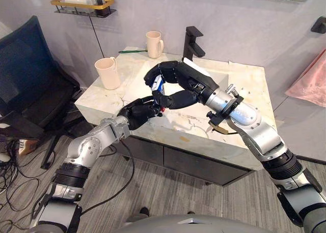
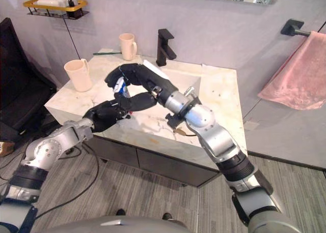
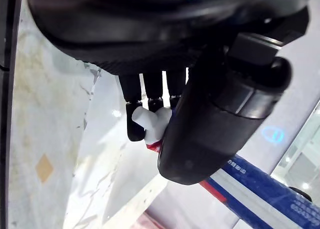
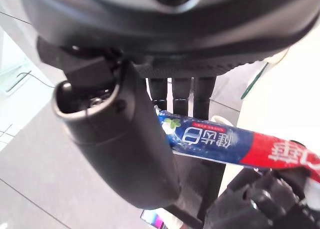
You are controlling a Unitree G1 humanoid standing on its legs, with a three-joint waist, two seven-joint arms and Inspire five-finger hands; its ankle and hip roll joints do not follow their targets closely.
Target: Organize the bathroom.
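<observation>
We have the toothpaste tube (image 4: 220,141) caught between our two hands above the marble worktop (image 1: 244,85): the right robot hand (image 1: 175,75) curls its fingers and thumb round the tube's upper body, and the left robot hand (image 1: 137,114), just below it, pinches the white cap end (image 3: 147,120), as its wrist view shows. The tube looks light and soft-walled, so we judge that it will dent and may ooze if squeezed at mid-body; its glossy skin could also slide through dark fingers. The firmer places to take hold are the stiff shoulder by the cap and the flat crimped tail, and a steady grip there should serve better than pressure on the belly. Counting what lies about the hands: one tube held between them; two cream mugs, one (image 1: 107,73) near the left robot hand's far side and one (image 1: 154,44) beyond the right robot hand by the wall; one green toothbrush (image 1: 133,52) lying beside that farther mug; one black tap (image 1: 192,44) behind the right robot hand; one pink towel (image 2: 300,73) hanging well off to the right; one wire shelf (image 1: 81,6) on the wall.
</observation>
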